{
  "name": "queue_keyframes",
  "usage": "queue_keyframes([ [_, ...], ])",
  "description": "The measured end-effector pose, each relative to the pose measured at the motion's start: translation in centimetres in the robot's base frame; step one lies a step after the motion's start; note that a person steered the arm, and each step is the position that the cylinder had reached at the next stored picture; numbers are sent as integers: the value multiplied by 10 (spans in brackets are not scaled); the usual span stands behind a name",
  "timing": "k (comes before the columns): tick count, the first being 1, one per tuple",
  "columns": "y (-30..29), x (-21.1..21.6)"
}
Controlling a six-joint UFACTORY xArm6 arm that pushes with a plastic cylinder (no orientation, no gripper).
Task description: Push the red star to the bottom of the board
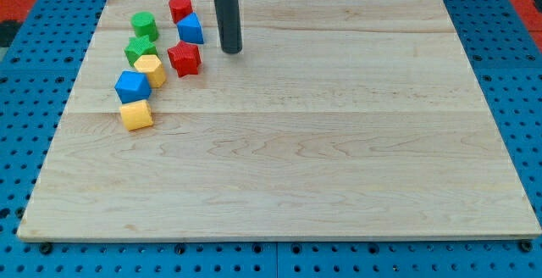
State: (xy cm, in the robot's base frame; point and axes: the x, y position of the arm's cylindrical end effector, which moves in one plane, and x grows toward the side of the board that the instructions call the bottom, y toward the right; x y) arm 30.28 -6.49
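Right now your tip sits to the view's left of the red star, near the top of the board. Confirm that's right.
Not quite. In the camera view my tip sits to the view's right of the red star, not its left, slightly higher and apart from it. The rest holds: both are near the top of the board.

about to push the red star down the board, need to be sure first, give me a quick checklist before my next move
1. My tip in view: ok, it sits to the view's right of the red star, slightly higher.
2. Tip above the star for a downward push: not ok, it is beside it with a gap.
3. Path below the star on the wooden board: ok, bare wood down to the bottom edge.
4. Neighbours: not ok, the yellow block touches or nearly touches the star's left side; the blue block sits just above.
5. Star at the bottom yet: not ok, it lies near the top.
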Motion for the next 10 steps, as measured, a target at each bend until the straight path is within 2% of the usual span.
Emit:
queue_keyframes([
  [1,-47,5],
  [4,-35,7],
  [7,-55,9],
  [10,-29,58],
])
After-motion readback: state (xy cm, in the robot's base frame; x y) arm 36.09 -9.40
